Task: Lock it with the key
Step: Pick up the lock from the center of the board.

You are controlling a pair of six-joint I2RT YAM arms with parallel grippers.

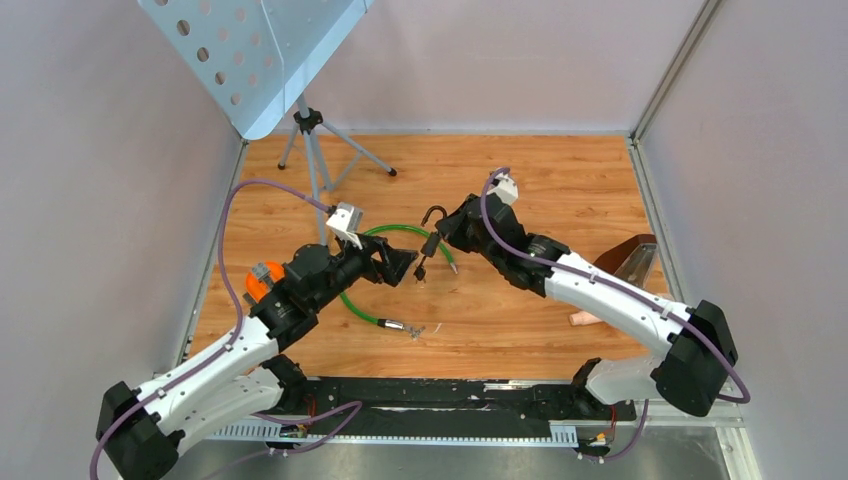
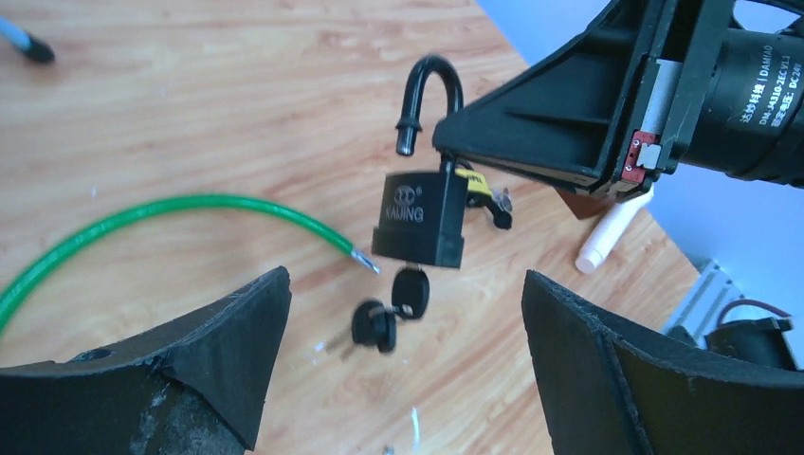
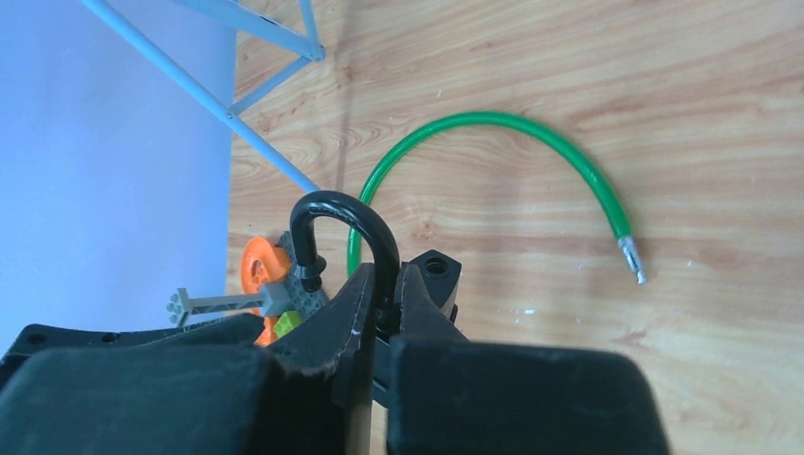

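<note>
**Padlock held up, key in it**

Left gripper, center-left in the top view, stood wide open and empty, near the key stuck in the padlock's underside. A spare key dangled from it. Right gripper was clamped on the open shackle, with the padlock at frame center. Green cable lay on the table beyond, tripod upper left.

Bright, even diffuse light; faint soft shadows on tabletop; wrist views slightly soft, near foreground blurred
</note>
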